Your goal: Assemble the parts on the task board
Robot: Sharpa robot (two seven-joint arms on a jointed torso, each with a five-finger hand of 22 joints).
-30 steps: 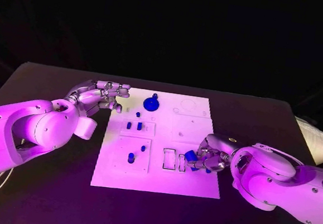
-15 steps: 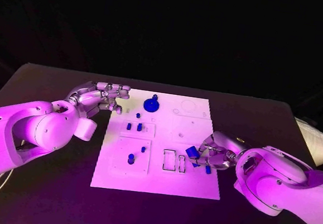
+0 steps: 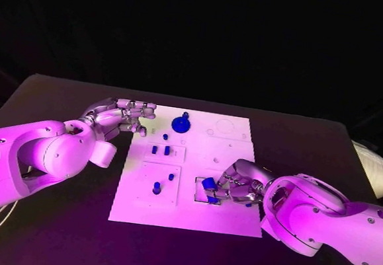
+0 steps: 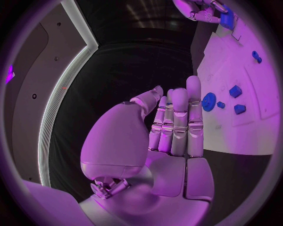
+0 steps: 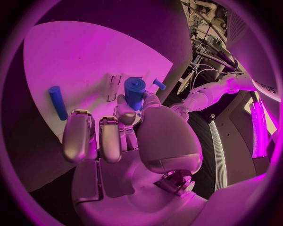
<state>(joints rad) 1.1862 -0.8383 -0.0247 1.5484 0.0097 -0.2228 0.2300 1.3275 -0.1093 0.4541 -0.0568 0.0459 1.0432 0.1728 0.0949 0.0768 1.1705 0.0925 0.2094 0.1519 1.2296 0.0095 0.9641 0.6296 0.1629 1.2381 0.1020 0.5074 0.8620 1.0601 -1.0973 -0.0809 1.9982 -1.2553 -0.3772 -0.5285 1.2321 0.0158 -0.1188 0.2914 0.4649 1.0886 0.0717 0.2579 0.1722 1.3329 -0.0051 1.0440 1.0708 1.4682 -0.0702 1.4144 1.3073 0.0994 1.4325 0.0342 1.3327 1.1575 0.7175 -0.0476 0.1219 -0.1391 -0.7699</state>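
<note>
White flat task board (image 3: 189, 219) lies in the middle of the black table (image 3: 42, 232). All places below are told from this board.

Big white right arm (image 3: 333, 222) reaches in from the board's right side. Its silver right hand (image 3: 234, 186) sits over the near right part of the board. It pinches a small blue round peg (image 3: 209, 185) between thumb and finger. The peg's long way looks about upright, but I cannot tell for sure. It hangs right over the thin box-shaped slots (image 3: 205, 189) cut in the board, so I think the next move is to push it down there. The right hand is much nearer to the slots.

Silver left hand (image 3: 122, 115) waits at the board's far left corner. Its fingers are straight and close together, holding nothing.

A blue round knob (image 3: 181, 124) stands at the far end. Small blue pegs (image 3: 160, 149) stand in the left part.
</note>
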